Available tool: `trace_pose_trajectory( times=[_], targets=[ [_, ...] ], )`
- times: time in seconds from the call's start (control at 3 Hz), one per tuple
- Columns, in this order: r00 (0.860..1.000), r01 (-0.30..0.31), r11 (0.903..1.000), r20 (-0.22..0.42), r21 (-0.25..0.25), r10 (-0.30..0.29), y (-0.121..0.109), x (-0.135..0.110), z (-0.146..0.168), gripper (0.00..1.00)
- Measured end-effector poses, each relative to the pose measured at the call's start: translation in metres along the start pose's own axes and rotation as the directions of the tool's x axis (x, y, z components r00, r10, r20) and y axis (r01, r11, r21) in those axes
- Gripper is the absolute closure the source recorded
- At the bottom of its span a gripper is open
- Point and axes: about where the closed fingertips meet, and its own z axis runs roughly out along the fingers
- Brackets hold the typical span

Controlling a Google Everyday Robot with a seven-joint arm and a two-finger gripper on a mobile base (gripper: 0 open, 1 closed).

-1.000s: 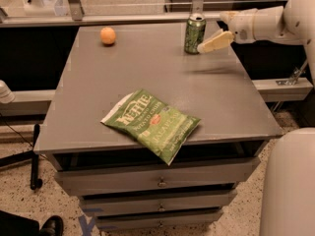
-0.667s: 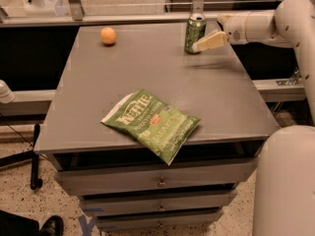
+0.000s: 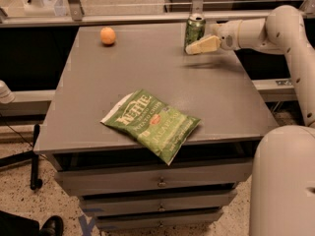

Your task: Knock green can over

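The green can (image 3: pixel 195 31) stands upright at the far right of the grey table (image 3: pixel 147 77), mottled green with a silver top rim. My gripper (image 3: pixel 196 48) reaches in from the right on a white arm, and its pale fingers (image 3: pixel 204 45) point left with the near one reaching across the front of the can to its lower left. It holds nothing.
A flat green Kettle chip bag (image 3: pixel 151 124) lies near the table's front edge. An orange (image 3: pixel 108 36) sits at the far left. My white arm's base (image 3: pixel 283 181) fills the lower right. Drawers run below the tabletop, and a rail runs behind it.
My gripper has moved left toward the can, from a small gap to its near finger reaching across the can's lower front. The can still stands upright.
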Motion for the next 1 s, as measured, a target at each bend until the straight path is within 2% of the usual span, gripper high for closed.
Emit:
trace_pose_trajectory(
  times=[0.33, 0.67, 1.0],
  targets=[
    [0.999, -0.032, 0.9954, 0.032, -0.090, 0.035, 0.022, -0.007, 0.007, 0.00],
    [0.997, -0.027, 0.9851, 0.062, -0.170, 0.038, 0.043, -0.020, 0.012, 0.00],
    [0.998, 0.001, 0.9863, 0.069, -0.165, 0.010, 0.050, -0.029, 0.013, 0.15]
  ],
)
